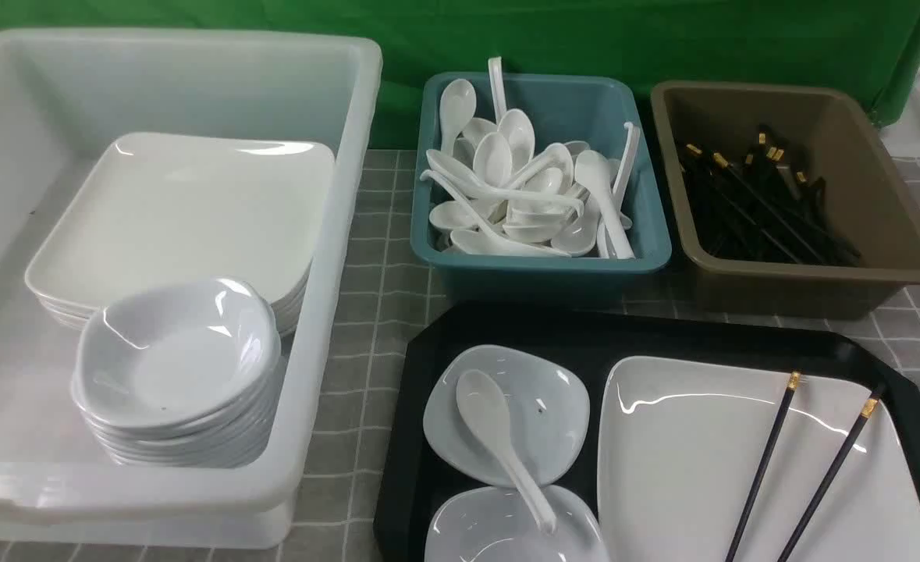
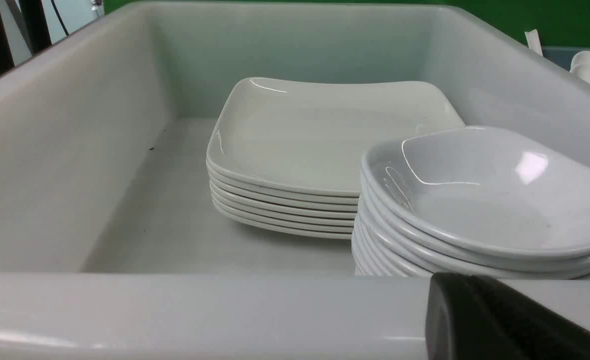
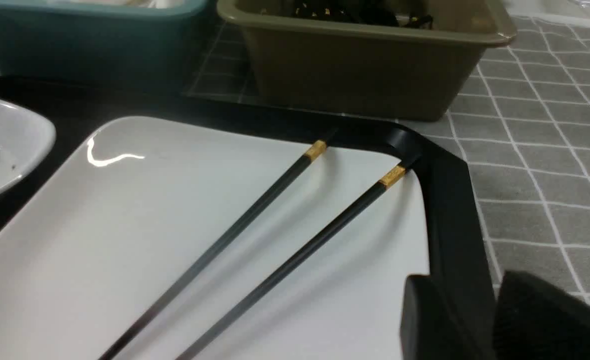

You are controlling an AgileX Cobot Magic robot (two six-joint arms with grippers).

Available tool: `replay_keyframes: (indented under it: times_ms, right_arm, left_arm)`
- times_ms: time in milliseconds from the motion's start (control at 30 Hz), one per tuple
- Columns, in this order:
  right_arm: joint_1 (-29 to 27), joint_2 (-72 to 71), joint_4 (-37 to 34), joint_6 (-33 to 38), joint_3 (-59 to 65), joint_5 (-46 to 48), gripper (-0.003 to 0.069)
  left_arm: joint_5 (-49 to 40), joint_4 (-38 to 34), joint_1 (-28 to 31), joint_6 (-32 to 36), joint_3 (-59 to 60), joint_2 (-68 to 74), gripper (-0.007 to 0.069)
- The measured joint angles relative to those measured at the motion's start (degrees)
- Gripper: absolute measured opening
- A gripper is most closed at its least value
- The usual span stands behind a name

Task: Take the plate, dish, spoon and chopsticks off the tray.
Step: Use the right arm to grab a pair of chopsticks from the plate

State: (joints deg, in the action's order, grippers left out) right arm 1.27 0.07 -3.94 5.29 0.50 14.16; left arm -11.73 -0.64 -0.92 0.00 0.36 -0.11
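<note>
Nearest: left jaws closed, at the near rim of the big white plastic bin (image 2: pixel 174 305); right jaws apparently slightly apart and empty, at the right rim of the black plastic tray (image 1: pixel 420 390). On it: large glossy white square plate (image 1: pixel 686 484) bearing two splayed black gold-capped chopsticks (image 1: pixel 765 460); white soup spoon (image 1: pixel 491 421) bridging two small white rounded-square dishes (image 1: pixel 557 406). Beyond: teal spoon tub (image 1: pixel 545 269), brown chopstick tub (image 1: pixel 803 289); likely risks: sticks rolling from a pinch, spoon toppling if a dish lifts first.

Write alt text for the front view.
A black tray holds a white plate with two chopsticks on it, and a spoon across two small dishes. Behind stand a teal tub of more spoons and a brown tub of more chopsticks; left, a white bin of stacked crockery.
</note>
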Motion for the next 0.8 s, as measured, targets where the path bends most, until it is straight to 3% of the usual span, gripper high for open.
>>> replay_keyframes:
  times_ms: [600,700,800]
  right_arm:
    - [0.0,0.0,0.0,0.0,0.0,0.0,0.024]
    - [0.0,0.0,0.0,0.0,0.0,0.0,0.024]
    - [0.0,0.0,0.0,0.0,0.0,0.0,0.024]
  left_arm:
    - [0.53,0.64,0.0,0.35,0.02,0.0,0.002]
    - [4.82,-2.27,0.0,-0.48,0.02,0.0,0.002]
    - [12.81,-11.22,0.0,-3.1,0.02,0.0,0.002]
